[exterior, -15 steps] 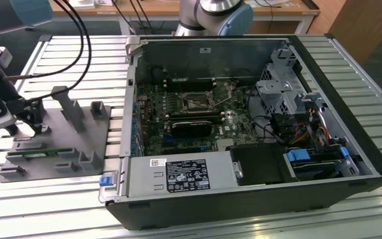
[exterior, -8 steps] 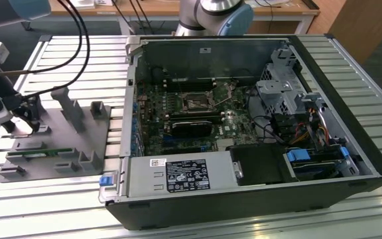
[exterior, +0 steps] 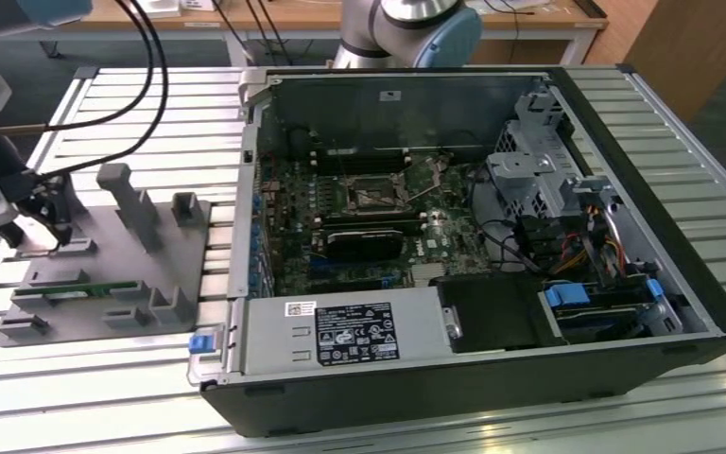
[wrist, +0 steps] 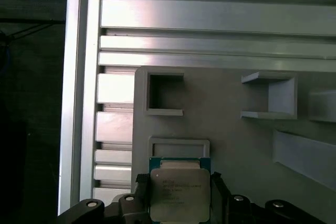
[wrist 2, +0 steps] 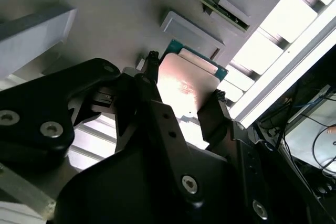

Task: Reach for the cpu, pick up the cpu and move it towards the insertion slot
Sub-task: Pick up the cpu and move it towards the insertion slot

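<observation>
While the gripper point(exterior: 38, 225) hangs over the grey fixture point(exterior: 197, 257), we enter the holdings as follows.

Item: cpu point(wrist: 180, 195). Square, silver lid, green rim showing at one edge. It sits between the black fingers point(wrist 2: 150, 77), just off a shallow framed pocket point(wrist: 179, 148) of the fixture, near the fixture's edge. In both wrist views the fingers bear on two opposite sides of the chip, narrowed to its width, so we log it as gripped. Whether it is quite clear of the fixture we cannot tell, the underside being hidden.

Item: slot point(exterior: 373, 198). Dark square socket with a bright frame, on the board inside the open case point(exterior: 401, 397). It lies well apart from the fixture, toward the exterior view's right, just beside a black heatsink point(exterior: 363, 244).

Item: memory stick point(exterior: 65, 291). Long, green, lodged in the fixture; no part of this job.

Handling note, our judgement: the chip is thin and held by its edges alone. We would keep it level, lift it straight off the fixture clear of the upright posts point(exterior: 129, 203), and carry it high over the case wall with no more squeeze than needed. A tilt in the grip could spoil the seating at the slot.

Writing: fine print on the cpu lid, and a large black label point(exterior: 351, 333) on the metal box in the case corner nearest the fixture. We record their presence and do not transcribe them.
</observation>
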